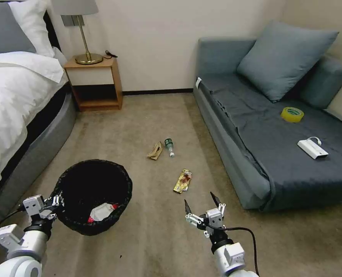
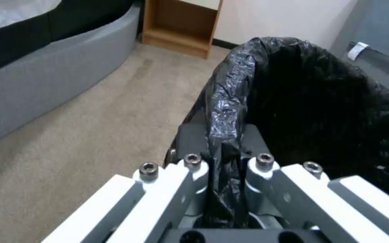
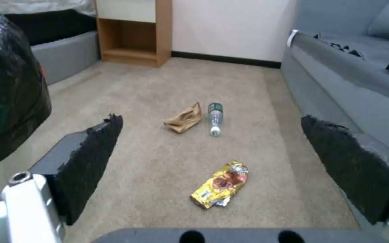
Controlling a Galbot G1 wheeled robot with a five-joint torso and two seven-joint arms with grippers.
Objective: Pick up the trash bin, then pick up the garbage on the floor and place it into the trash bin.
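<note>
Down at about 7 o'clock in the head view, the left hand (image 1: 56, 201) was clamped on the rim of the trash bin (image 1: 92, 194), its fingers (image 2: 190, 141) pinching a fold of the black bag. The bin sat near the bed (image 1: 17, 100), and a red-white snack packet (image 1: 101, 211) lay inside it. At about 5 o'clock the right hand (image 1: 201, 204) hung above the carpet (image 1: 147, 238) with its fingers spread wide and nothing between them. Ahead of it, toward 12 o'clock, a gold-brown wrapper (image 1: 182, 181) lay on the floor. Farther out, a tan crumpled paper (image 1: 155, 150) and a small clear bottle (image 1: 169, 147) lay just beside each other. A yellow tape roll (image 1: 292, 114) and a white box (image 1: 312, 148) rested on the sofa (image 1: 232, 127) at 2 o'clock.
</note>
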